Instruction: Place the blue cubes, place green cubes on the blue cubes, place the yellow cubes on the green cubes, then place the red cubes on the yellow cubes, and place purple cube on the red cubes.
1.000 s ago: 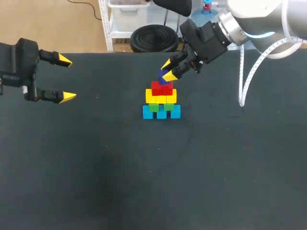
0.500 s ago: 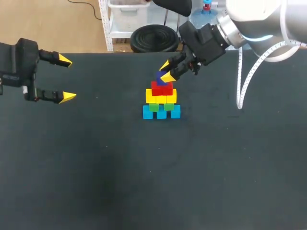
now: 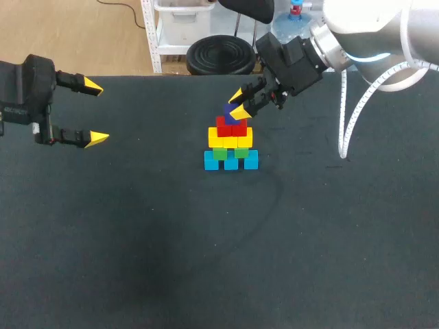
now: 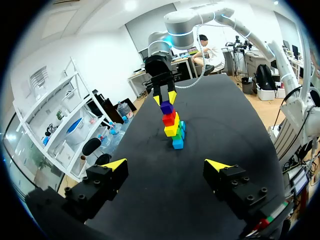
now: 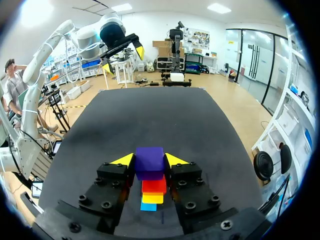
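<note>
Right gripper [image 5: 150,160]: closed down to the width of one block, its yellow tips pressing the purple cube [image 5: 150,159] from two sides; it comes in from the far right of the table [image 3: 206,260].
Purple cube: on top of the stack, resting on the red cubes [image 3: 231,127], toward the far middle of the table.
Stack below: red cubes on the yellow cubes [image 3: 230,140], those on the green cubes [image 3: 230,152], and the blue cubes [image 3: 231,162] at the bottom on the table's dark cover.
Stack shape: narrows from the blue row upward to the single purple block.
Left gripper [image 3: 96,113]: fingers spread wide with nothing between them, at the far left of the table, well apart from the stack and pointing toward it.
</note>
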